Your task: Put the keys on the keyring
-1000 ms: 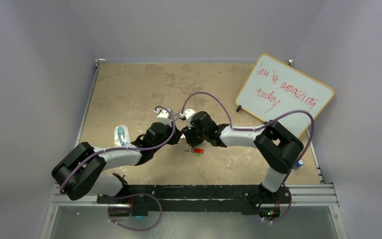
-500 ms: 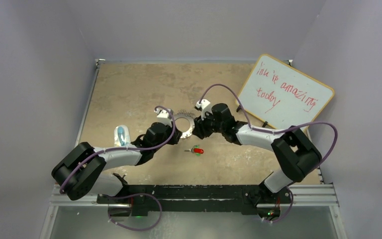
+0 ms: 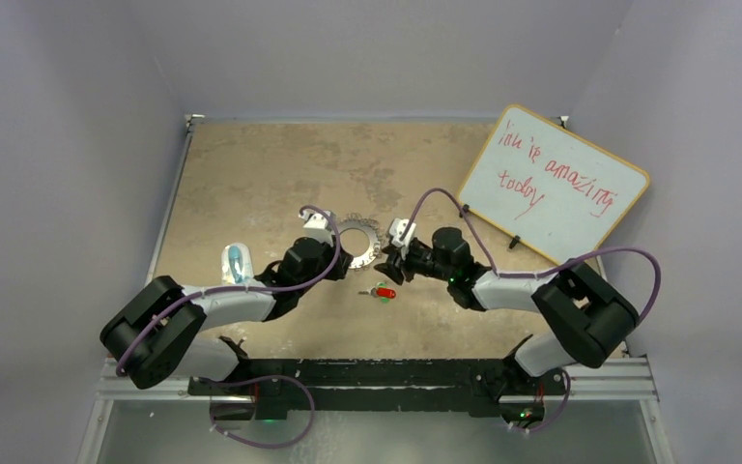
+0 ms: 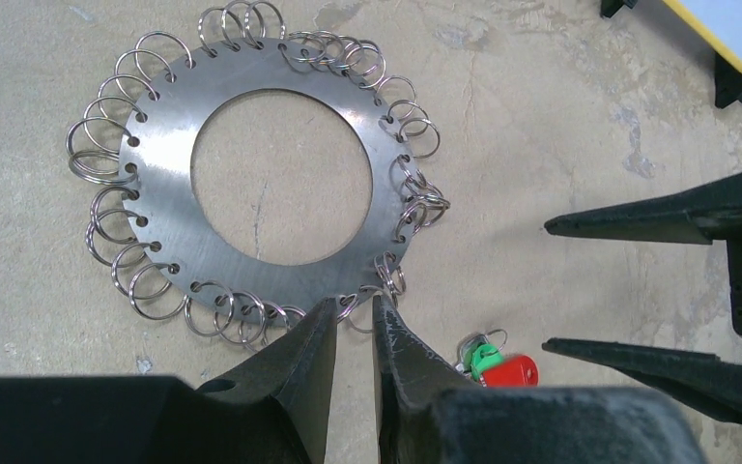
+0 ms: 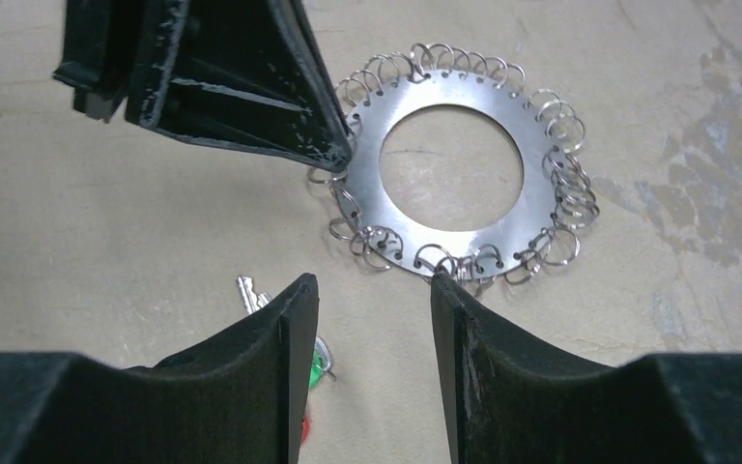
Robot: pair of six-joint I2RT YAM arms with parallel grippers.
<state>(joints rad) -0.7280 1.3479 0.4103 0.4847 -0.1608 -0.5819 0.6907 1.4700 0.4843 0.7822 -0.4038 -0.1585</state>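
Pinching, with the left gripper [image 4: 353, 311], jaws nearly together, one small loop on the rim of the keyring [image 4: 159, 193] lying flat on the tan table [image 3: 251, 174]. Leaving the keys [image 4: 502, 367], red and green heads together, lying near that rim, unthreaded. Hovering over them with the right gripper [image 5: 372, 282], fingers spread apart, clasping nothing.

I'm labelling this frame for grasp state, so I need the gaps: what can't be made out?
Left wrist: whether the left hand grips a loop of the keyring; its fingertips cover the contact.
Left wrist: the keys, blades hidden behind that hand's finger.
Top: keys too small to separate.
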